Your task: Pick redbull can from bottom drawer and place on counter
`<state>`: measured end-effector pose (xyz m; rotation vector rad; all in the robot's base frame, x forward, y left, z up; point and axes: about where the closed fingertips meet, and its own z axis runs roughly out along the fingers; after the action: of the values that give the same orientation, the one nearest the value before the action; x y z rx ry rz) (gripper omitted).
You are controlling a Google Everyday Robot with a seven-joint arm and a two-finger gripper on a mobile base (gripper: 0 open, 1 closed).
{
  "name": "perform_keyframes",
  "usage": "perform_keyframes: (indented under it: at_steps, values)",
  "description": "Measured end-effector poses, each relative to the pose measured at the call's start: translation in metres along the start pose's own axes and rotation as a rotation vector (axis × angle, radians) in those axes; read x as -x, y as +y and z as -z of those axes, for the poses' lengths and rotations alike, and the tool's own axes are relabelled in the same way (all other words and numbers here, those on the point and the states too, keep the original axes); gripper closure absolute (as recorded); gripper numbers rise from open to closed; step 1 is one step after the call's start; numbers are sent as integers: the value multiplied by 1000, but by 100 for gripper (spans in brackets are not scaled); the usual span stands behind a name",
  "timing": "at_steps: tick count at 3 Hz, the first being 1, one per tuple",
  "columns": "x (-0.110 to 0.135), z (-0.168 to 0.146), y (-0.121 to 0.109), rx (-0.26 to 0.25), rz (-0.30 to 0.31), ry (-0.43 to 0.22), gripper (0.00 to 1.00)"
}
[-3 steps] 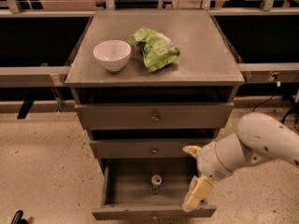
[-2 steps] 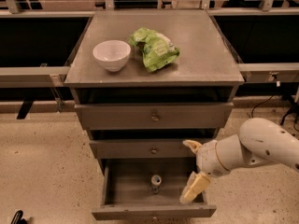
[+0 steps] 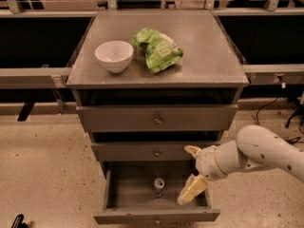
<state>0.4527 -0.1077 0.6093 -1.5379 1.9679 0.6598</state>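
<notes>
Speckled flooring [image 3: 42, 165] surrounds the grey cabinet [image 3: 118, 120], whose bottom drawer [image 3: 128, 196] stands pulled out at lower centre. Inside, the can [image 3: 158, 186] stands upright. The tool [image 3: 192, 171] hovers just right of it, fingers [image 3: 192, 191] spread wide. The can is probably light, stiff and slick, so a grip across its mid-body looks best.

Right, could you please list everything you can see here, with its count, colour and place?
redbull can: one, silver top and dark sides, upright in the bottom drawer.
bottom drawer: one, grey, open, lowest of three.
upper drawers: two, grey, stacked above it.
counter: one, grey, top of the cabinet.
white bowl: one, white, left side of the counter.
green bag: one, green, right of the bowl.
gripper: one, cream fingers open, over the drawer, right of the can.
arm: one, white, reaching in from the right.
</notes>
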Motion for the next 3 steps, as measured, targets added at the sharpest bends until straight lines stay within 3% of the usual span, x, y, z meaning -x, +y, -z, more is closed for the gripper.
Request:
perform_keyframes:
  at_steps: [1,2,3]
  values:
    - [-20,-58,-6,12,-59,-112,0]
    - [-33,-123,-6,-40,-39,-263,0]
    - [-32,-122,-7,-40,-37,-262,0]
